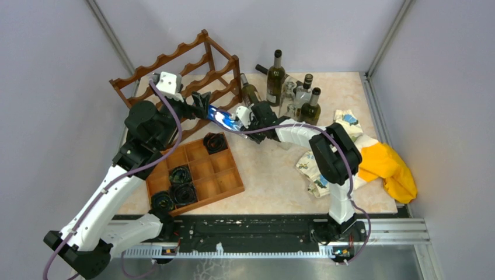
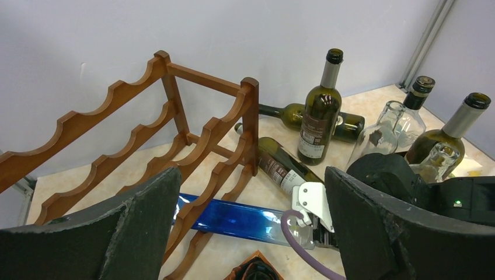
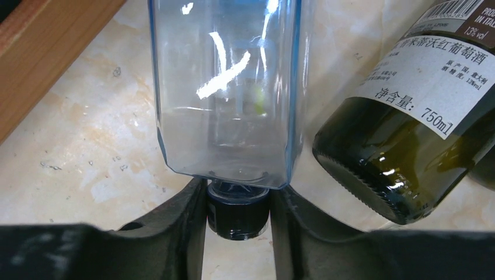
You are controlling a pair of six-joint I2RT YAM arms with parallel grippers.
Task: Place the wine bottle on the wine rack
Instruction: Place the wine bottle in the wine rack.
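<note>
The wine bottle (image 1: pixel 220 116) is blue-tinted, square-sided glass with a black cap (image 3: pixel 237 217). My right gripper (image 1: pixel 245 121) is shut on the cap and holds the bottle nearly level, close above the table. The bottle's base end reaches in behind the lowest front rail of the dark reddish-brown wine rack (image 1: pixel 181 73), as the left wrist view shows the bottle (image 2: pixel 245 219) and the rack (image 2: pixel 204 135). My left gripper (image 2: pixel 251 175) hovers above the bottle beside the rack, open and empty. The right wrist view shows the bottle (image 3: pixel 227 87) from the cap end.
A green wine bottle (image 3: pixel 408 134) lies right beside the held one. More bottles (image 1: pixel 275 76) and clear glass vessels (image 1: pixel 289 93) stand behind it. An orange-brown compartment tray (image 1: pixel 225 181) with black rolls lies in front of the rack. Cloths (image 1: pixel 391 169) lie at right.
</note>
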